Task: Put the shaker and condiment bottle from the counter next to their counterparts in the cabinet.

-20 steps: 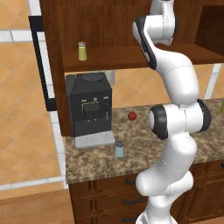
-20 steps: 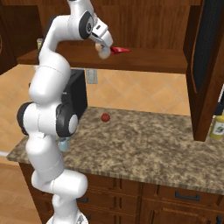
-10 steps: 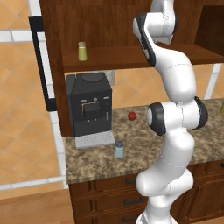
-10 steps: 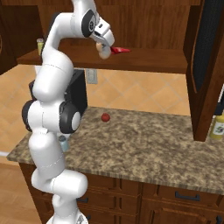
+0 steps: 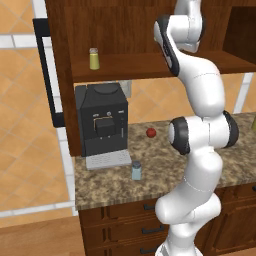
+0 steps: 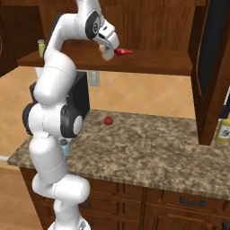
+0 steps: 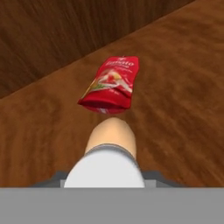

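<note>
The condiment bottle [image 7: 110,140], orange with a white cap, is held in my gripper [image 7: 105,175], which is shut on it. In the right base view the gripper [image 6: 108,46] holds the condiment bottle [image 6: 107,54] just above the cabinet [image 6: 148,63] shelf. The bottle's far end is close to the flat red item [image 7: 111,85], which lies on the shelf [image 6: 124,51]. Whether the bottle touches the board I cannot tell. The pale blue shaker [image 5: 136,170] stands on the counter [image 5: 110,187] in front of the coffee machine. The yellow-green shaker [image 5: 93,58] stands at the shelf's left end.
A black coffee machine [image 5: 102,120] stands at the counter's left under the shelf. A small red ball [image 6: 108,120] lies mid-counter. The cabinet's open door [image 6: 211,67] hangs at the right, with a yellow bottle [image 6: 222,130] behind it.
The arm's lower links have shifted a little. The gripper and the bottle stay at the same spot beside the red item.
</note>
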